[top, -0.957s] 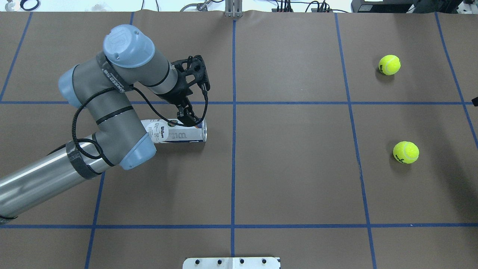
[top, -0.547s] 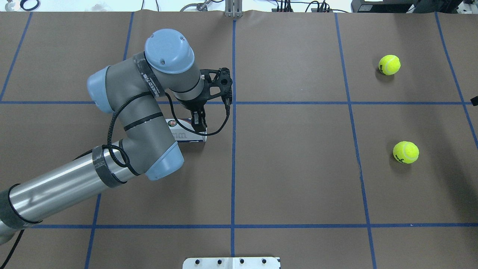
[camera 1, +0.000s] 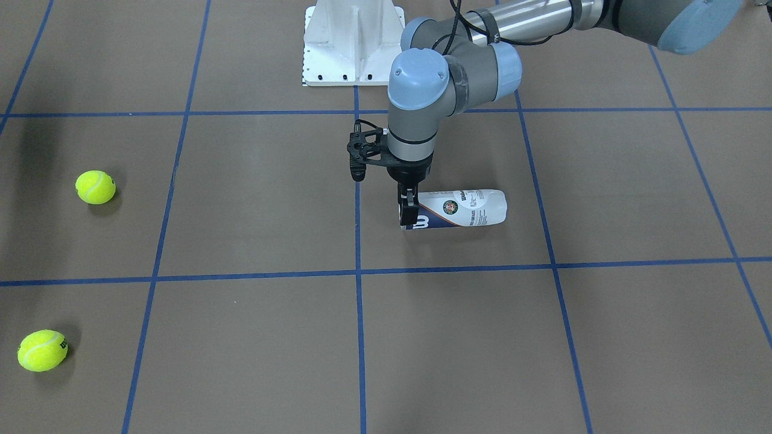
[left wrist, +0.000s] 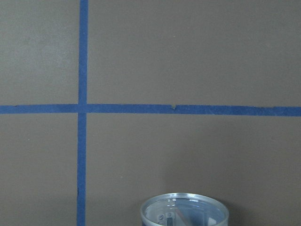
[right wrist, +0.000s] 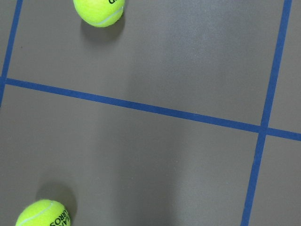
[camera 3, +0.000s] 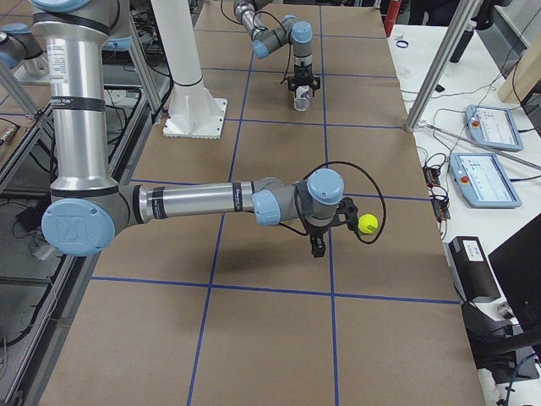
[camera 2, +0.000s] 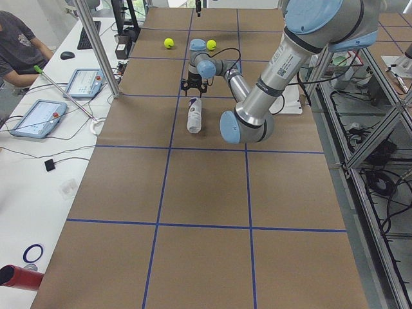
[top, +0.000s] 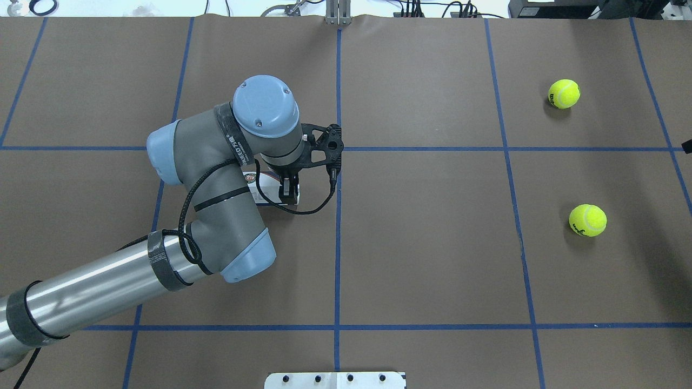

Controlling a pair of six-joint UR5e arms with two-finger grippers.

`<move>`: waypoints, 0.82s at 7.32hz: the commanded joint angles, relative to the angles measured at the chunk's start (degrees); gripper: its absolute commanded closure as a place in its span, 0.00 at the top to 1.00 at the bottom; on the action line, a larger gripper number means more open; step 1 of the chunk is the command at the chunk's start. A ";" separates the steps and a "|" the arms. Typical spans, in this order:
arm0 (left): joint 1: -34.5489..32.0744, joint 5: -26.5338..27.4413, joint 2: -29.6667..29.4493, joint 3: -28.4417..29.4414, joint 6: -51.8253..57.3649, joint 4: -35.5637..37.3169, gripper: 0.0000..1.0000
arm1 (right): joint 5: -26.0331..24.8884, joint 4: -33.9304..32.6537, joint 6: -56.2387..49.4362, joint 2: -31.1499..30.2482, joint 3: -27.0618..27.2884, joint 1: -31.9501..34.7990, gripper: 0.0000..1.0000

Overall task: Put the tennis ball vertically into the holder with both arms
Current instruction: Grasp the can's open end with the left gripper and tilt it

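Note:
The holder [camera 1: 461, 209] lies on its side on the brown table, its open silver rim towards the table's middle. It is mostly hidden under the arm in the overhead view [top: 268, 200], and its mouth shows in the left wrist view [left wrist: 184, 211]. My left gripper [camera 1: 408, 208] points down at the rim, fingers wide apart astride the upper wall. Two tennis balls [top: 564, 93] [top: 587, 220] lie at the far right. My right gripper [camera 3: 317, 248] hovers beside one ball [camera 3: 367, 223]; I cannot tell whether it is open.
The white pedestal base [camera 1: 353, 42] stands at the robot's side of the table. Blue tape lines [top: 338, 243] divide the brown surface. Both balls show in the right wrist view [right wrist: 99, 10] [right wrist: 42, 214]. A side table with tablets [camera 2: 38, 119] lies beyond the far edge.
My left arm has swung right and lowered, bringing its gripper from above the holder's body down onto the rim end. The holder and both balls have not moved.

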 commanded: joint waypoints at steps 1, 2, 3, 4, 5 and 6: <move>1.40 0.52 0.33 0.52 -0.09 -0.27 0.87 | 0.00 0.00 0.00 -0.05 -0.01 -0.03 0.99; 1.67 0.52 0.33 0.52 -0.44 -0.27 0.88 | 0.00 0.00 0.00 -0.05 -0.01 -0.03 0.99; 1.76 0.52 0.33 0.87 -0.44 -0.27 0.89 | 0.00 0.00 -0.09 -0.05 -0.09 -0.03 0.99; 1.84 0.52 0.24 1.40 -0.44 -0.36 0.92 | 0.00 0.00 0.00 -0.05 -0.01 -0.03 0.99; 1.85 0.52 0.24 1.58 -0.53 -0.54 0.94 | 0.00 0.00 0.00 -0.05 -0.01 -0.03 0.99; 1.85 0.52 0.24 2.45 -0.53 -2.10 0.96 | 0.00 0.00 0.00 -0.05 -0.01 -0.03 0.99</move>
